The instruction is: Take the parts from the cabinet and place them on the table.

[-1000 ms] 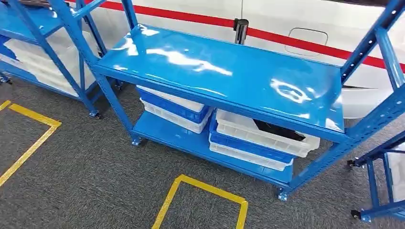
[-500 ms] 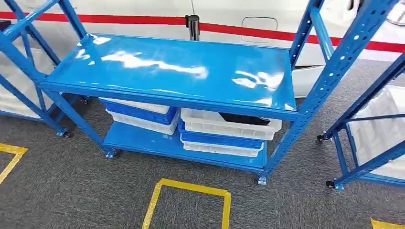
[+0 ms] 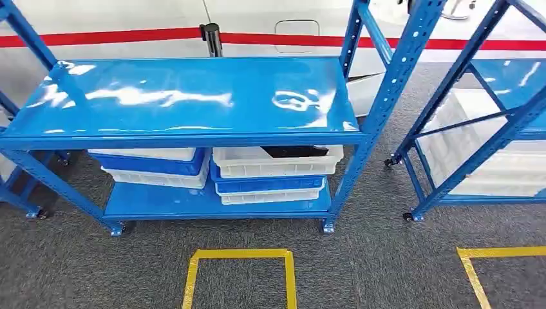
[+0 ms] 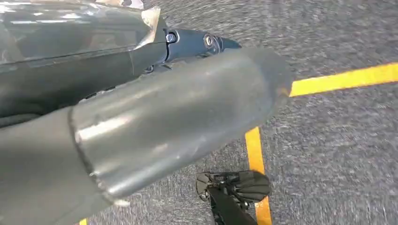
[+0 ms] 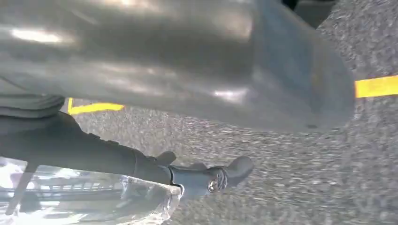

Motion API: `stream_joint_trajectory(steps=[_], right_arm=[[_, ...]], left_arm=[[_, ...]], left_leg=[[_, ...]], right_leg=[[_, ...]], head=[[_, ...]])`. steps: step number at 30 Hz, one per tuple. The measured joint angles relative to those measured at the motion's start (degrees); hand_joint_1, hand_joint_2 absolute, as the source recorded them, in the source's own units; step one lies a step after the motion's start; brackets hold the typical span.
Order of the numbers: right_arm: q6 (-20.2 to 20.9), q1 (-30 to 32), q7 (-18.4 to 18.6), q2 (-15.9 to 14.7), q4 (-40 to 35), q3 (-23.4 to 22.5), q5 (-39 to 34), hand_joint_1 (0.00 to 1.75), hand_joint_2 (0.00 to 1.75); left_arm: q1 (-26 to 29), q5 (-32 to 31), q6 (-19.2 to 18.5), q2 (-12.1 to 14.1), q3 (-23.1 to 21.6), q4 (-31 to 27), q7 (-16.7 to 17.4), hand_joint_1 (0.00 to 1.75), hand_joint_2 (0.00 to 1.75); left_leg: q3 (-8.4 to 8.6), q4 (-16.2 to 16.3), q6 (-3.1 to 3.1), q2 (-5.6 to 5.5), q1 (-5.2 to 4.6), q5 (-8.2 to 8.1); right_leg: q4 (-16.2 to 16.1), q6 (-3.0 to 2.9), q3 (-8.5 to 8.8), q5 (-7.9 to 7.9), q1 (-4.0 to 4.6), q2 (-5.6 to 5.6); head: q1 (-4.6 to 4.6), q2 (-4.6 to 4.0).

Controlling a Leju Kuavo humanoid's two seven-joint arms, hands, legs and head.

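Nearest in, well short of the blue steel shelf rack [image 3: 193, 96] and over the carpet, the left hand [image 4: 155, 108] and the right hand [image 5: 187, 70] each look empty. I'd guess it's light but slippery, so squeeze the stiff body, not loose wrap; its long axis seems to follow the fingers, ends out of frame. Under the rack's top shelf, 1 dark part [image 3: 293, 152] lies across a white plastic bin [image 3: 277, 168].

Left robot hand [image 4: 155, 122], right robot hand [image 5: 187, 61]: nothing.
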Motion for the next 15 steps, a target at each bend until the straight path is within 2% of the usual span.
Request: stream_joint_trajectory(steps=[1, 2, 3, 4, 5, 6, 8, 9, 10, 11, 12, 13, 14, 15], right_arm=[[0.0, 0.2, 0.0, -0.1, 0.0, 0.0, 0.0, 0.00, 0.00], [0.0, 0.3, 0.0, -0.2, 0.0, 0.0, 0.0, 0.00, 0.00], [0.0, 0.2, -0.1, -0.3, 0.0, 0.0, 0.0, 0.00, 0.00], [0.0, 0.1, -0.1, -0.3, 0.0, 0.0, 0.0, 0.00, 0.00], [0.0, -0.1, -0.2, -0.2, 0.0, 0.0, 0.0, 0.00, 0.00], [0.0, -0.1, -0.3, -0.3, 0.0, 0.0, 0.0, 0.00, 0.00], [0.0, 0.2, -0.4, -0.3, 0.0, 0.0, 0.2, 0.00, 0.00], [0.0, 0.3, -0.4, -0.4, 0.0, 0.0, 0.2, 0.00, 0.00], [-0.2, 0.3, -0.6, -0.3, 0.0, 0.0, 0.3, 0.00, 0.00], [-0.4, 0.3, -0.7, -0.4, 0.0, -0.1, 0.3, 0.00, 0.00], [-0.6, 0.2, -0.8, -0.4, 0.0, -0.1, 0.5, 0.00, 0.00], [-0.7, 0.1, -0.8, -0.3, 0.0, -0.1, 0.6, 0.00, 0.00], [-0.9, 0.2, -0.9, -0.3, 0.0, -0.1, 0.7, 0.00, 0.00], [-1.0, 0.2, -0.9, -0.3, 0.0, -0.1, 0.7, 0.00, 0.00]], left_arm=[[-0.1, 0.0, 0.0, 0.0, 0.0, 0.0, 0.0, 0.00, 0.00], [-0.1, 0.0, -0.1, 0.0, 0.0, 0.0, 0.0, 0.00, 0.00], [-0.1, 0.0, -0.1, -0.2, 0.0, 0.0, 0.0, 0.00, 0.00], [-0.1, 0.0, -0.1, -0.2, 0.0, 0.0, 0.0, 0.00, 0.00], [-0.1, 0.0, -0.1, -0.1, 0.0, 0.0, 0.0, 0.00, 0.00], [-0.2, 0.0, -0.1, -0.1, 0.0, 0.0, 0.0, 0.00, 0.00], [-0.6, 0.0, -0.1, -0.1, 0.0, 0.0, -0.2, 0.00, 0.00], [-0.7, 0.0, -0.1, -0.1, 0.0, 0.0, -0.2, 0.00, 0.00], [-0.7, 0.1, -0.1, -0.1, 0.0, 0.0, -0.4, 0.00, 0.00], [-0.6, 0.0, -0.2, -0.2, 0.0, 0.0, -0.6, 0.00, 0.00], [-0.5, 0.1, -0.2, -0.2, 0.0, 0.0, -0.6, 0.00, 0.00], [-0.3, 0.1, -0.2, -0.2, 0.0, 0.0, -0.6, 0.00, 0.00], [-0.2, 0.2, -0.2, -0.2, 0.0, 0.0, -0.7, 0.00, 0.00], [-0.2, 0.2, -0.2, -0.2, 0.0, 0.0, -0.7, 0.00, 0.00]], left_leg=[[-0.01, 0.0, -0.09, 0.81, 0.02, -0.03], [0.03, 0.1, -0.26, 1.57, 0.08, -0.12], [0.06, 0.4, -0.58, 2.33, 0.21, -0.30], [0.01, 1.1, -1.09, 3.04, 0.14, -0.63], [-0.32, 1.7, -1.84, 3.59, -0.42, -1.30], [-0.19, 1.7, -2.28, 4.16, -0.41, -1.34], [0.12, 1.5, -2.80, 5.08, -0.04, -1.11], [0.20, 1.6, -3.12, 5.45, 0.16, -1.31], [-0.06, 2.5, -3.67, 2.91, 0.60, -2.29], [-1.22, 5.3, -3.80, -0.19, 0.68, -4.71], [-3.10, 9.7, -3.89, -1.76, 0.70, -7.35], [-5.10, 14.1, -3.99, -2.46, 0.69, -9.41], [-7.03, 18.0, -4.04, -2.73, 0.70, -10.77], [-7.86, 19.5, -4.05, -2.76, 0.71, -10.68]], right_leg=[[-2.1, 0.70, 1.39, 1.01, -0.18, -0.18], [-6.2, 1.43, 3.90, 2.56, -0.30, -0.70], [-11.7, 2.04, 7.17, 4.26, -0.42, -1.89], [-16.3, 2.21, 10.00, 5.13, -0.47, -4.36], [-17.1, 1.49, 10.36, 4.92, 0.01, -5.46], [-17.1, 0.69, 10.01, 5.14, -0.03, -4.17], [-17.0, 0.10, 9.13, 5.25, 0.34, -3.20], [-17.2, -0.35, 9.32, 5.51, -0.12, -2.51], [-17.3, -0.75, 9.74, 5.77, -0.56, -2.04], [-17.3, -1.18, 9.54, 6.02, -0.57, -1.84], [-17.3, -1.41, 9.41, 6.17, -0.48, -1.39], [-17.3, -1.57, 9.28, 6.27, -0.30, -0.95], [-17.2, -1.57, 9.18, 6.27, -0.14, -0.56], [-17.2, -1.58, 9.15, 6.28, -0.04, -0.26]], head=[[-0.04, 0.00], [0.02, 0.02], [-0.02, 0.00], [0.07, 0.00], [0.20, 0.00], [-0.32, 0.02], [-0.33, 0.02], [-0.28, 0.00], [-0.39, 0.02], [-0.59, 0.02], [-0.63, 0.02], [-0.61, 0.02], [-0.63, 0.00], [-0.59, 0.00]])
